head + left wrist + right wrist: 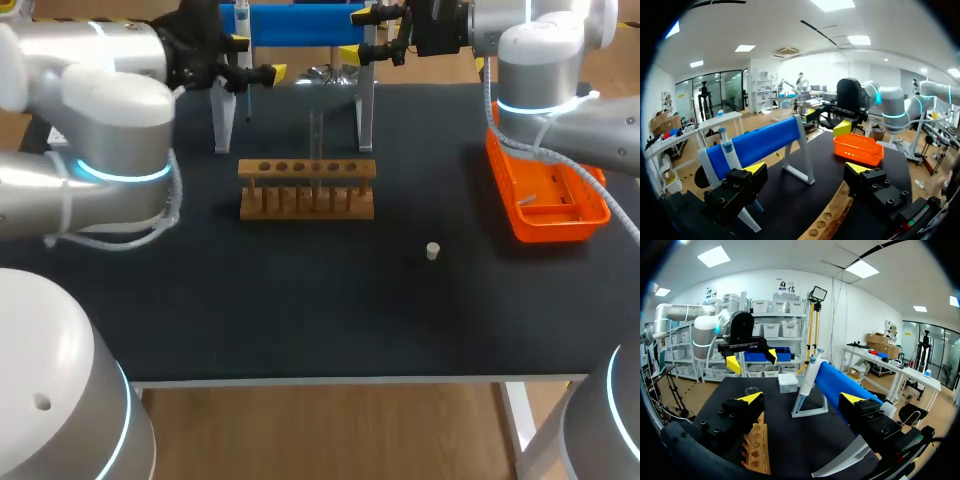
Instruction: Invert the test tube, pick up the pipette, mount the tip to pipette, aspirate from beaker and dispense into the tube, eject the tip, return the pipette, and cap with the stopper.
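Black table (300,310): carries all task items.

Left arm (110,130): enters from the left side. Left gripper (805,167) is at the back of the table, beside the left end of the stand. Its fingers stand wide apart with nothing between them.

Right arm (540,70): enters from the right side. Right gripper (801,398) is at the back of the table, at the right end of the stand. Its fingers are likewise spread wide and hold nothing. The two grippers face each other across the stand.

Blue pipette stand (295,22): on white legs at the back edge, centre.

Orange tray (545,200): at the right edge, below the right arm.

Wooden test tube rack (307,188): mid-table, in front of the stand and well apart from the tray. It has one row of six holes.

Pipette (807,380): hangs on the stand at its left end, just beside the left gripper and not gripped.

Test tube (316,140): stands upright in the rack, fourth hole from the left. Which end is up cannot be determined.

Stopper (432,250): small and white. It sits alone on the table, in front of and to the right of the rack, between rack and tray.
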{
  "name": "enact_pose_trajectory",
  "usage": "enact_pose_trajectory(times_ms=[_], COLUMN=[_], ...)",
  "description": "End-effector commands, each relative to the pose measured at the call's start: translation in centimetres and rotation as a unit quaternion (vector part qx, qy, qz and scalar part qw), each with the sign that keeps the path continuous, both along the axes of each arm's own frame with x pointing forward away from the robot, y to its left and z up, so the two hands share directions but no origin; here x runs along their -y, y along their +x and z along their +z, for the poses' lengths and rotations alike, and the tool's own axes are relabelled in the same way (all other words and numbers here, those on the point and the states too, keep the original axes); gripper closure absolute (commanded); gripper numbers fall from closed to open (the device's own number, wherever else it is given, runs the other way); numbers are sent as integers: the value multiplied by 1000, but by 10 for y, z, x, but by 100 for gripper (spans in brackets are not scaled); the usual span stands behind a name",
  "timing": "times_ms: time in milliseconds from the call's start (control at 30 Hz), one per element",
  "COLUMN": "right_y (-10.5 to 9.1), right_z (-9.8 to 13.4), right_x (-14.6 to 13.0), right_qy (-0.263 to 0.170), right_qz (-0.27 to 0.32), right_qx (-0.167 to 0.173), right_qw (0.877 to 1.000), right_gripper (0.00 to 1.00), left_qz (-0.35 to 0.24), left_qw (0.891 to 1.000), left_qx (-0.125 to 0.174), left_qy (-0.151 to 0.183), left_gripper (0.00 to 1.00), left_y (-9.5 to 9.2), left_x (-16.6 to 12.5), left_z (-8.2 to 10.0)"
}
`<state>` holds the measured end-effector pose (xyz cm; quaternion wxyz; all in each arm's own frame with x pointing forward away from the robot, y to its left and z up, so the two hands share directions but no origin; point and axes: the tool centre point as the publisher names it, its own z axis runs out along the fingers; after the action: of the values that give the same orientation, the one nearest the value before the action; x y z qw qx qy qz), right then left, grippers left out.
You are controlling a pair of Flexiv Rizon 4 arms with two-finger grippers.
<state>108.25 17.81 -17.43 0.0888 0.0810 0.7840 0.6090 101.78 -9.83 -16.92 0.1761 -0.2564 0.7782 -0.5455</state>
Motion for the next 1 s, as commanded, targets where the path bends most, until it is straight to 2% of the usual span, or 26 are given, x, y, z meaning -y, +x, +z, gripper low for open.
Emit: enact_pose_trajectory(times_ms=[33,267,467,800,1000], right_y=[0,0,0,0,0], right_z=[0,0,0,0,0], right_x=[0,0,0,0,0], right_qy=[-1,-1,-1,-1,-1], right_qz=[-1,-1,-1,-1,-1], right_qx=[0,0,0,0,0], right_qw=[1000,1000,1000,1000,1000], right_gripper=[0,0,0,0,0], left_qz=[-144,-190,-225,-224,-211], left_qw=[988,980,974,975,977], left_qx=[3,15,13,1,-1], left_qy=[-62,-50,-33,9,18], left_gripper=[0,0,0,0,0], left_y=[-4,-11,-19,-29,-29], left_x=[-3,10,25,43,49], left_z=[-8,-13,-19,-31,-39])
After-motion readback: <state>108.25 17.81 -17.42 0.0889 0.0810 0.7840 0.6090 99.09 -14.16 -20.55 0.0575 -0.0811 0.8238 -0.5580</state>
